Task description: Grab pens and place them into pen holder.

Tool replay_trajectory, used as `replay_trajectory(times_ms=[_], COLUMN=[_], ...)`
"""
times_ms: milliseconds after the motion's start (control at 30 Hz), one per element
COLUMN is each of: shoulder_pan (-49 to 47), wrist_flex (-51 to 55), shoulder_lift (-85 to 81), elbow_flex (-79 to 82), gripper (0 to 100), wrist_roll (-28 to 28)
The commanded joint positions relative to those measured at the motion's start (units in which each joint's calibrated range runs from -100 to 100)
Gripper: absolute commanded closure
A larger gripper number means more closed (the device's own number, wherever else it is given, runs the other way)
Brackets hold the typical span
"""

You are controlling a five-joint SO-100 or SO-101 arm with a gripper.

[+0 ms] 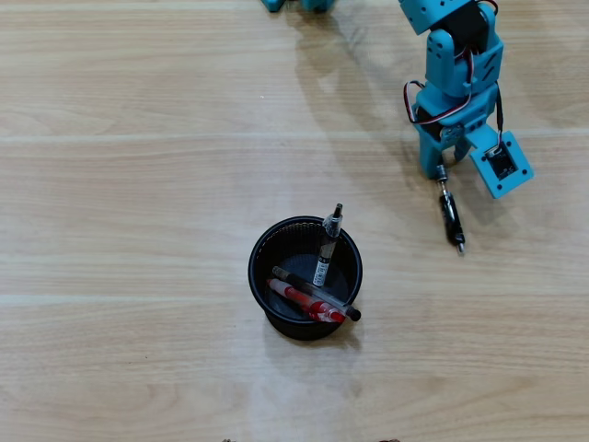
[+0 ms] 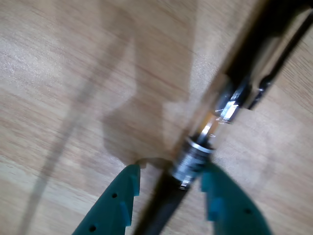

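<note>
A black mesh pen holder (image 1: 262, 247) stands at the centre of the wooden table in the overhead view. Three pens rest in it: a clear-barrelled pen (image 1: 329, 241) leaning on the far rim, a red pen (image 1: 304, 301) and a black pen (image 1: 313, 292) lying across. Another clear-barrelled pen (image 1: 450, 218) with a dark sleeve lies on the table to the right. My teal gripper (image 1: 442, 171) straddles its upper end. In the wrist view the gripper (image 2: 168, 171) is open around this pen (image 2: 195, 152). The right finger (image 2: 222, 200) touches it and the left finger (image 2: 122, 198) stands slightly apart.
The teal arm (image 1: 456, 64) reaches in from the top right of the overhead view. Another teal part (image 1: 294, 4) shows at the top edge. Bare wood lies between the pen on the table and the holder.
</note>
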State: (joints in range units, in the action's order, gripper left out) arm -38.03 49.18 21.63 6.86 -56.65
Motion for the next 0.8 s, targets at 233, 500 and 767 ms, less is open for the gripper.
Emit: replay_trajectory(times_ms=[233,500,767], shoulder_pan=[0.7,4.9,14.9], wrist_flex=[0.1,-11.4,-25.9], shoulder_lift=[-0.8,-12.2,-24.2], elbow_flex=[0.9,-1.6,-1.7], gripper=[98,98,98], wrist_roll=[0.3,5.2,8.0])
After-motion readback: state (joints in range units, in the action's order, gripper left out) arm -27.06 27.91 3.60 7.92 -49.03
